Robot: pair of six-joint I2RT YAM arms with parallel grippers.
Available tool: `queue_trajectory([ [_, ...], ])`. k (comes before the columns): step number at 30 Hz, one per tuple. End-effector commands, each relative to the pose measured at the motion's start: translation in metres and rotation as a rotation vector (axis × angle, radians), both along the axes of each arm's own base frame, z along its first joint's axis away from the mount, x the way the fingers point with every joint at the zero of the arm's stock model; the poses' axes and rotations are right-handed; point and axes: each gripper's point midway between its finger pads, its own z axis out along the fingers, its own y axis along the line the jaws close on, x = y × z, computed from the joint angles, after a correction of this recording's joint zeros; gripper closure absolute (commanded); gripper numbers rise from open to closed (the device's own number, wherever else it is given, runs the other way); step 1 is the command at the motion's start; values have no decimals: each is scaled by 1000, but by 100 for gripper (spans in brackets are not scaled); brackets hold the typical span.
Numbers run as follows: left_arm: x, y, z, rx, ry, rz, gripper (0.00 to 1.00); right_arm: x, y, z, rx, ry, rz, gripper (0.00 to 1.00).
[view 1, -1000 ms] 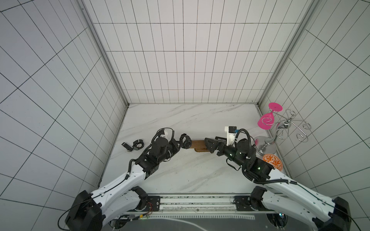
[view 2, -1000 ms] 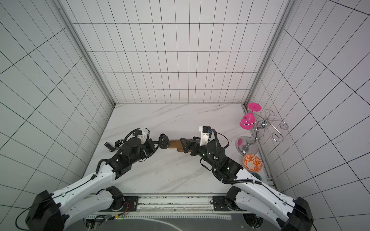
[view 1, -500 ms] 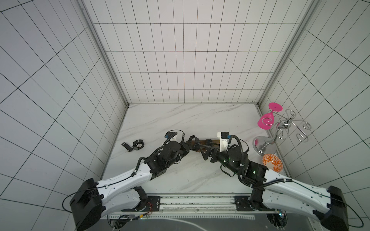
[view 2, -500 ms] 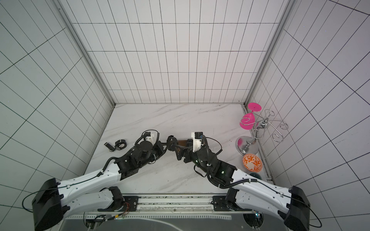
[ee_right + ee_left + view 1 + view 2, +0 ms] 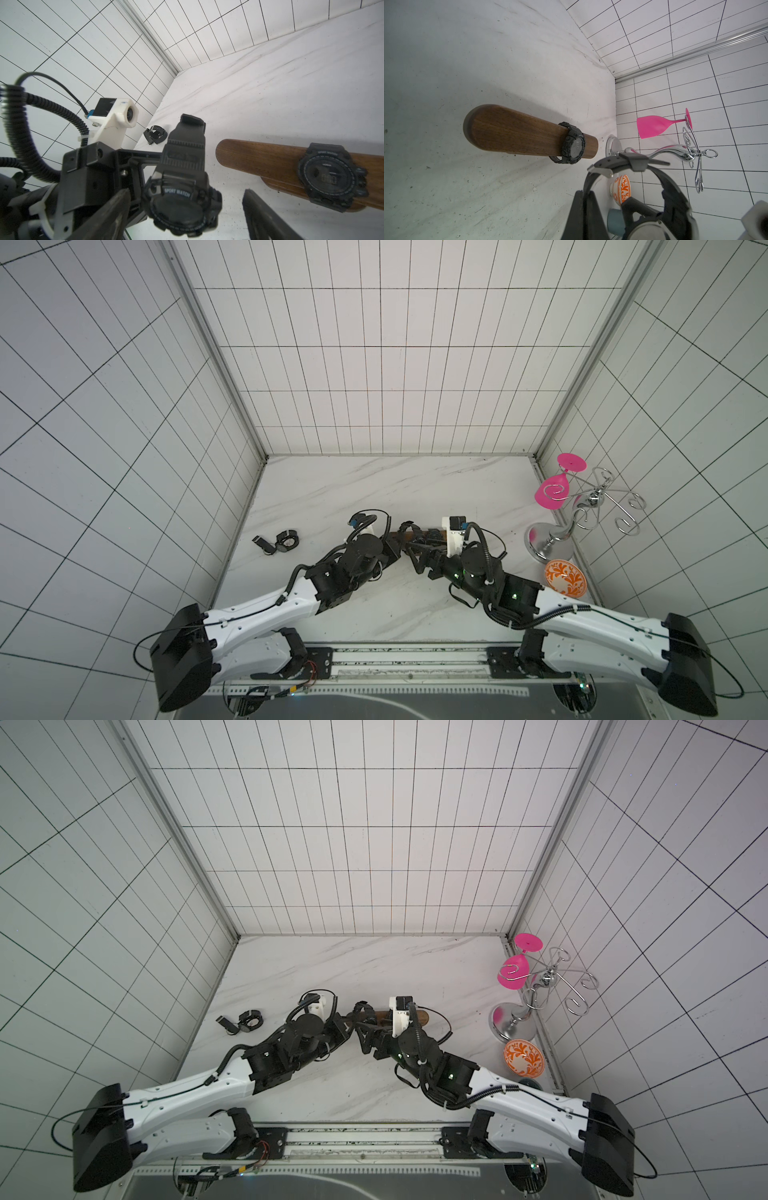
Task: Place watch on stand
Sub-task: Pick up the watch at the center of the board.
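Hanging in the air just off one rounded end of the stand, the black sport watch with a round face and ribbed strap [image 5: 182,193] is not yet on it. The left tool [image 5: 394,551] is clamped on its strap, and in the left wrist view the strap looks buckled into a loop. The right tool [image 5: 365,1038] has its fingers [image 5: 261,214] apart, one on each side of the watch case, and I see no contact with it.

The stand, a long brown wooden bar with rounded ends on a shorter oval base [image 5: 512,133], lies across the white marble tabletop [image 5: 374,489] between the two arms. Its long axis goes from the left arm's side to the right arm's side. The held watch is at the end on the left arm's side, so I judge that the loop must go over this end and slide along the axis toward the right arm.

A second black watch [image 5: 574,145] sits around the bar near its middle. A third black watch [image 5: 284,540] lies on the tabletop, well apart, on the left arm's outer side.
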Motion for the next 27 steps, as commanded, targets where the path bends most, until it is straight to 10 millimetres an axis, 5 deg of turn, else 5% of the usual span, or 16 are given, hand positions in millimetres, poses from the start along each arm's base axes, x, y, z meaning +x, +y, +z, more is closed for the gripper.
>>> queue_trajectory([
  [1, 6, -2, 22, -41, -42, 28, 100, 0, 3, 3, 29, -2, -7, 17],
  [27, 5, -6, 20, -34, -36, 10, 100, 1, 6, 21, -2, -78, 16, 54],
])
